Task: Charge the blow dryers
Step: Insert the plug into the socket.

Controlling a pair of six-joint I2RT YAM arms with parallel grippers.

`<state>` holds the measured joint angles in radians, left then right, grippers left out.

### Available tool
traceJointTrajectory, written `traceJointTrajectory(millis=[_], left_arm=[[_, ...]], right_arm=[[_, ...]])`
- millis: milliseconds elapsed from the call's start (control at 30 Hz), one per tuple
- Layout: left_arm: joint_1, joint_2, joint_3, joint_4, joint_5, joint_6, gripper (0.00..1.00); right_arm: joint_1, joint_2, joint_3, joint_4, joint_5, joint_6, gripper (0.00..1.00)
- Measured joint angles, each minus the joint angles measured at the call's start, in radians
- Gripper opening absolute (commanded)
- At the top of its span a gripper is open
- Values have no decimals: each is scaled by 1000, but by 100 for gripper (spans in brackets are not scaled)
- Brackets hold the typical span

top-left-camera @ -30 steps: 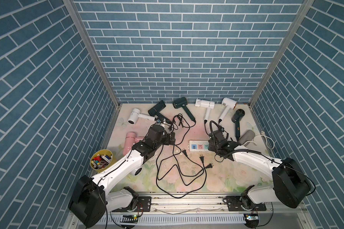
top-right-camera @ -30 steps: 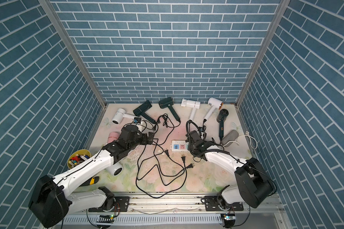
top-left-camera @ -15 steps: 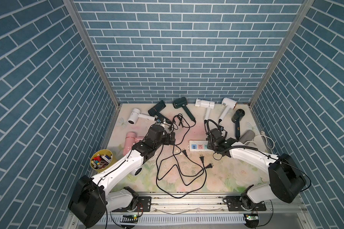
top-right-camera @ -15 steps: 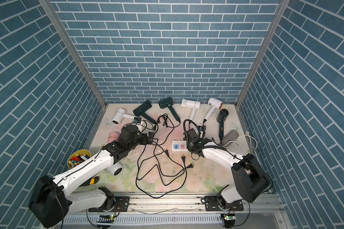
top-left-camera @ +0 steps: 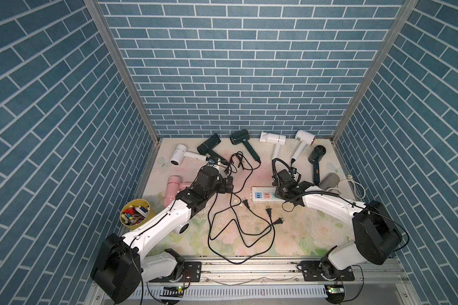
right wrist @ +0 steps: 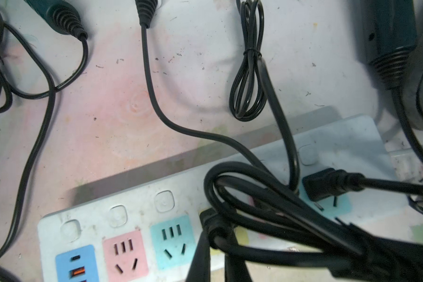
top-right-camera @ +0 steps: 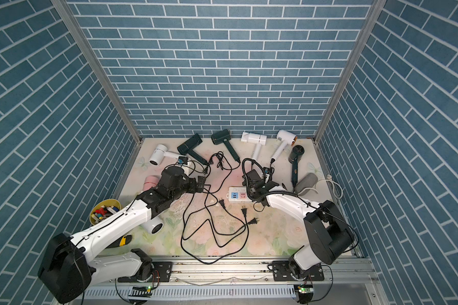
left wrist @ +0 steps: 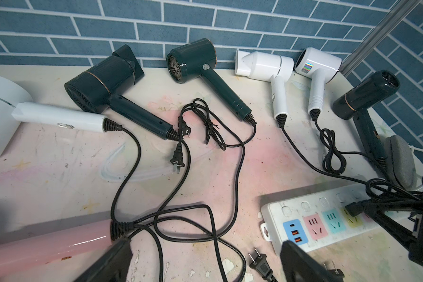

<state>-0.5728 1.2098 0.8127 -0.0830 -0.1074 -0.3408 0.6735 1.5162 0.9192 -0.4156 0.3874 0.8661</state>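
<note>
My right arm has swung a touch toward 9 o'clock in the last second, carrying my right gripper [right wrist: 215, 255] in over the power strip [top-left-camera: 262, 196], which lies just on the 3 o'clock side of the table's middle; my left arm has not moved. The right jaws are pressed together on a black plug [right wrist: 211, 219], which now sits right at the yellow socket [right wrist: 241, 235], so I judge the next step is to push it home. A second plug [right wrist: 325, 185] stands in the far teal socket and looks seated. Three loose plugs [top-left-camera: 269, 211] lie on the mat at 6 o'clock of the strip, so most of the job remains. Six of the blow dryers [top-left-camera: 239, 137] fan along the back wall from 10 to 2 o'clock, the pink blow dryer [top-left-camera: 173, 184] lies at 9 o'clock, and a white one is half hidden under my left forearm near 8 o'clock. My right arm reaches low from 5 o'clock, wrist tipped down onto the strip. My left arm stretches from 7 o'clock; my left gripper [left wrist: 206, 244] hovers spread wide over the cords beside the pink handle, holding nothing.
</note>
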Motion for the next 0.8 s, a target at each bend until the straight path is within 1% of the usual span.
traceJointTrajectory(millis=[200, 733, 767, 800], left_arm=[[0, 0, 0, 0, 0, 0, 99], [0, 0, 0, 0, 0, 0, 99], [0, 0, 0, 0, 0, 0, 100], [0, 0, 0, 0, 0, 0, 99]], right_arm=[[-3, 48, 27, -23, -14, -3, 0], [-34, 73, 55, -55, -72, -65, 0], [-34, 76, 62, -65, -73, -71, 2], [-35, 78, 69, -74, -76, -78, 9]])
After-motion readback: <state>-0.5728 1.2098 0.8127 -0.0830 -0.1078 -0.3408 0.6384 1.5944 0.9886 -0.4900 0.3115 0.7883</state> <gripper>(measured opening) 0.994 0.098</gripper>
